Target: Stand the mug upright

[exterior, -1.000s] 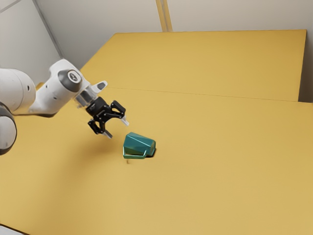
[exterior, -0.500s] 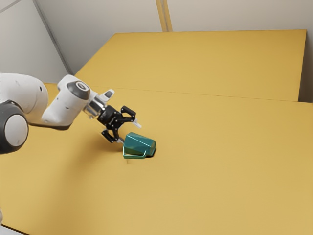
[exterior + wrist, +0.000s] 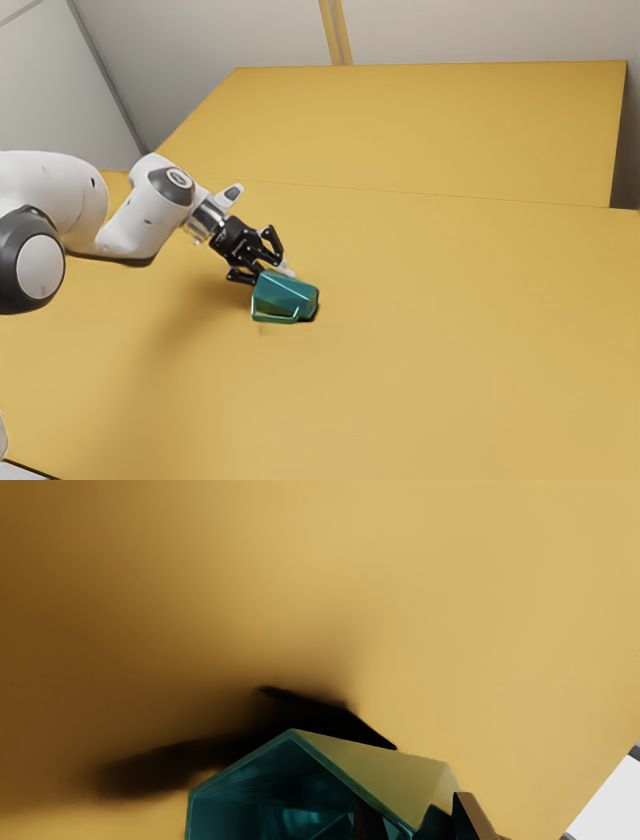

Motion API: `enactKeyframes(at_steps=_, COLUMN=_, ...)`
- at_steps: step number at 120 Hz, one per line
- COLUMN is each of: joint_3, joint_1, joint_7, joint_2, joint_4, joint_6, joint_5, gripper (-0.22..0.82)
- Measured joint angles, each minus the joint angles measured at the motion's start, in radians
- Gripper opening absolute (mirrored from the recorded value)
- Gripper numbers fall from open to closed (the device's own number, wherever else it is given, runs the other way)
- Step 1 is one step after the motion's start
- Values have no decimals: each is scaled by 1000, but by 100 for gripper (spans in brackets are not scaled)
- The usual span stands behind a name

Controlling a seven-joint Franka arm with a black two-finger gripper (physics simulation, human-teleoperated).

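The gripper (image 3: 274, 274) is right at the open end of the mug (image 3: 285, 295), about its wall near the rim (image 3: 240, 762); whether it has clamped on that wall I cannot tell. The mug lies on its side on the table (image 3: 450, 350), its mouth toward the gripper and its base pointing away, so it is not upright. Its handle (image 3: 275, 321) is on the side nearer the exterior camera, low down by the table.

For this step I would want a firm, even hold on the wall, proved with a slight lift before any turning. Then the mouth should swing up and the base down — a slow roll of the wrist with enough lift that neither handle nor base edge drags. The faceted wall looks smooth and could slip or pivot in a shallow grip. Let go only once the base sits flat.

As for containers, the mug is the one here. Its inside is partly in sight past the rim, dark teal and shiny, and I make out no drink or food in that part; the rest I cannot judge.

Beyond the mug from the gripper, the table runs on — and farther off stands a pale wall (image 3: 480, 30).
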Motion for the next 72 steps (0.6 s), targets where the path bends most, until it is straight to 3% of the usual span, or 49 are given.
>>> enactKeyframes(at_steps=27, joint_3=-24, joint_1=0, joint_7=-6, joint_2=-5, joint_4=38, joint_6=6, joint_5=27, gripper=-15)
enactKeyframes(at_steps=52, joint_3=-36, joint_1=-1, joint_7=-12, joint_2=-12, joint_4=44, joint_6=11, joint_5=67, gripper=-17)
enactKeyframes(at_steps=72, joint_3=-72, joint_1=-5, joint_7=-20, joint_2=-91, joint_4=36, joint_6=40, joint_5=209, gripper=-18)
